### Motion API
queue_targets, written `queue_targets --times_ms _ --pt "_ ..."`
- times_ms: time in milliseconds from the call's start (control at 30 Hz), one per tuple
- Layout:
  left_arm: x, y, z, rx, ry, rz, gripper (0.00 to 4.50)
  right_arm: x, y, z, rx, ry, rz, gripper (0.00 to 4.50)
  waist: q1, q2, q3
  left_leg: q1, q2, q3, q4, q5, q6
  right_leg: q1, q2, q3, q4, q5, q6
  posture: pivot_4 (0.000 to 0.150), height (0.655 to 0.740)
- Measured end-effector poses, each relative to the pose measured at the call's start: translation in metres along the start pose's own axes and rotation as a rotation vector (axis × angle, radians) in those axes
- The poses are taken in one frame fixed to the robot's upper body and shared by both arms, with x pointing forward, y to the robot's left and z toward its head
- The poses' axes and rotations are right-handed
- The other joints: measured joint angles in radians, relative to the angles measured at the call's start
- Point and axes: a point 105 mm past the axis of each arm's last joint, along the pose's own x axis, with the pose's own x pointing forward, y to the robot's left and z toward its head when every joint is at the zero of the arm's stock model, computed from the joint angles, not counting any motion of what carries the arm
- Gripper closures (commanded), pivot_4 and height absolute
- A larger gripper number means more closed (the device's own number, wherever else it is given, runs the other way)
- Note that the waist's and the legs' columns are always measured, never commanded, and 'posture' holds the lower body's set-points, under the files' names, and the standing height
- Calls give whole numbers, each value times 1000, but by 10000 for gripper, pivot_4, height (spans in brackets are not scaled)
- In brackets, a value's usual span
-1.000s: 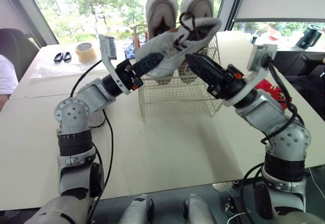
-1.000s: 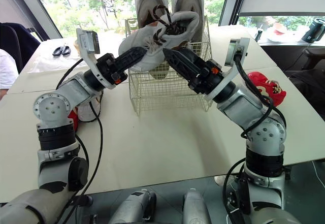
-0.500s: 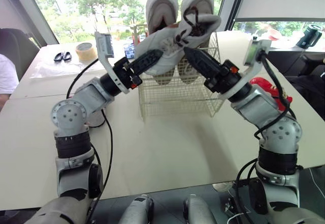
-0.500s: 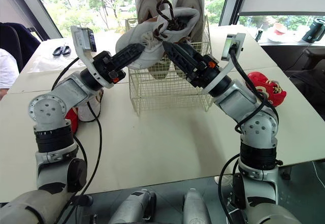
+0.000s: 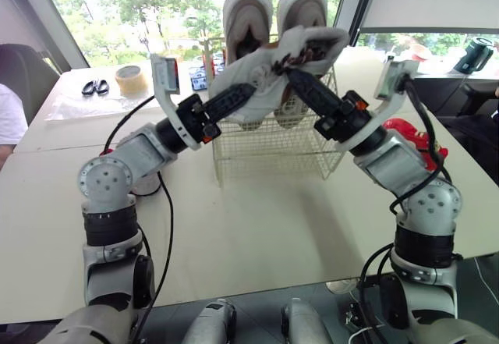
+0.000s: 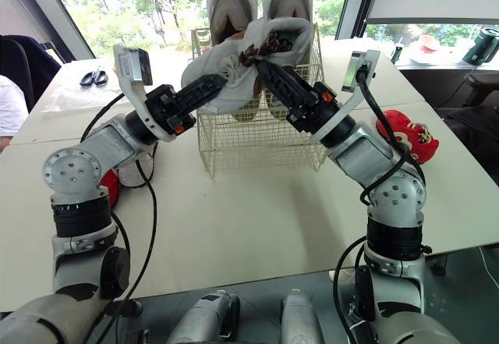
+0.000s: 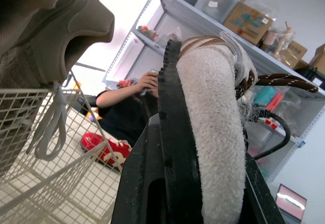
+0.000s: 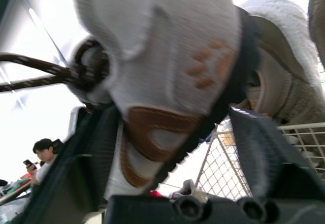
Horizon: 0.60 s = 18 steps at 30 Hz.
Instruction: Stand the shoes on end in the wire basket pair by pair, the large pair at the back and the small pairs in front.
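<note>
**Shoes: one pale shoe (image 5: 269, 71) aloft over the wire basket (image 5: 269, 153)**

Wide, bare tabletop (image 5: 257, 227) lies open in front of the one basket, which stands toward the far edge by the window. Two large shoes (image 5: 248, 16) stand on end side by side against its back wall. The wire floor in front of them is open.

The pale shoe hangs tilted above the basket's front rim, just before the large pair. The left gripper (image 5: 238, 94) has its jaws clenched on the shoe's lower end. The right gripper (image 5: 300, 83) meets the higher end with its jaws spread to either side; one finger lies against the shoe and a gap shows at the other.

One red shoe (image 5: 413, 137) lies right of the basket, behind the right arm. One roll of tape (image 5: 131, 79) and one pair of scissors (image 5: 96, 87) sit at the far left, well apart from the basket.
</note>
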Motion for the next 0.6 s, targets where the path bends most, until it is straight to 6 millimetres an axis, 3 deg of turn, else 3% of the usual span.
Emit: queue_targets --times_ms 67,100,133,233,300,333,367,500,567,600 --pt "-1 1 1 3 -11 3 42731 2 3 1 9 0 12 35983 0 0 0 0 0 0 0 0 0 0 0 0 0 0 0 1500 7400" --pt "-1 1 2 5 -18 4 42731 4 5 2 9 1 21 38565 0 0 0 0 0 0 0 0 0 0 0 0 0 0 0 1500 7400" --pt "-2 1 4 11 -26 6 42731 6 7 4 7 3 28 40466 0 0 0 0 0 0 0 0 0 0 0 0 0 0 0 1500 7400" --pt "-2 1 6 21 -37 6 42731 9 10 7 -5 16 35 40611 1 0 0 0 0 0 0 0 0 0 0 0 0 0 0 1500 7400" --pt "-4 1 8 39 -30 16 32583 13 13 10 -45 58 41 40612 0 0 0 0 0 0 -1 -1 1 0 0 0 -1 0 0 1500 7400" --pt "-4 1 5 51 -7 24 31453 15 15 15 -71 68 50 40612 0 0 0 0 0 0 -1 -1 1 0 0 0 -1 0 0 1500 7400" --pt "-5 3 1 58 20 37 26770 17 17 22 -118 81 51 40612 0 0 0 0 0 0 -2 -1 1 0 0 0 -1 0 0 1500 7400" --pt "-21 18 -16 102 177 122 6700 19 22 58 -468 215 88 40612 1 1 1 0 -1 1 -5 -1 1 -1 0 0 -3 0 0 1500 7400" --pt "-32 25 -19 142 235 159 443 19 17 73 -657 314 106 40612 -1 0 1 0 0 1 -8 0 1 -1 1 -1 -6 0 0 1500 7400" --pt "-36 27 -17 162 251 171 443 18 10 79 -734 350 99 40612 -4 0 1 0 1 1 -9 0 1 -1 2 -1 -7 0 0 1500 7400"
